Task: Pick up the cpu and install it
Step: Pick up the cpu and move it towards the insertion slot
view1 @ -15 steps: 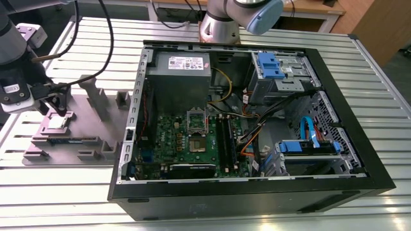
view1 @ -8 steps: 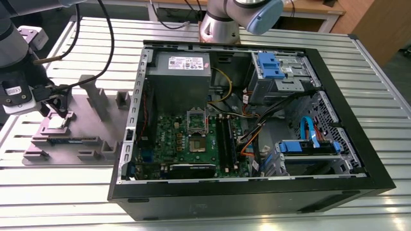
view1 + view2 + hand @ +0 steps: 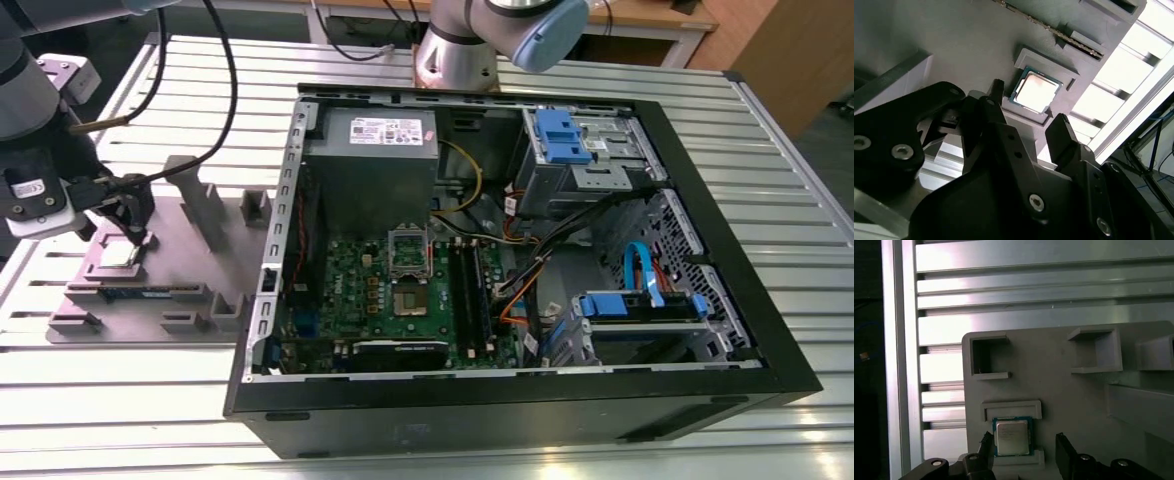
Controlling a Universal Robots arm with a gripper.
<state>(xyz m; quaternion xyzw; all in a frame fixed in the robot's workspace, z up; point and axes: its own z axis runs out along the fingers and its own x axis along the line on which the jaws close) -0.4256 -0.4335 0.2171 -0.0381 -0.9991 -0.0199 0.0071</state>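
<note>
You had the gripper (image 3: 130, 235) poised over the grey fixture plate (image 3: 200, 270) at the exterior view's left, well apart from the open computer case (image 3: 747, 340). Its 2 fingers (image 3: 1061, 135) stood spread and held nothing, flanking the cpu (image 3: 1035, 90) in both wrist views. The cpu lay flat in a shallow square pocket of that plate, not yet lifted. You could not tell whether the tips touched it.
</note>
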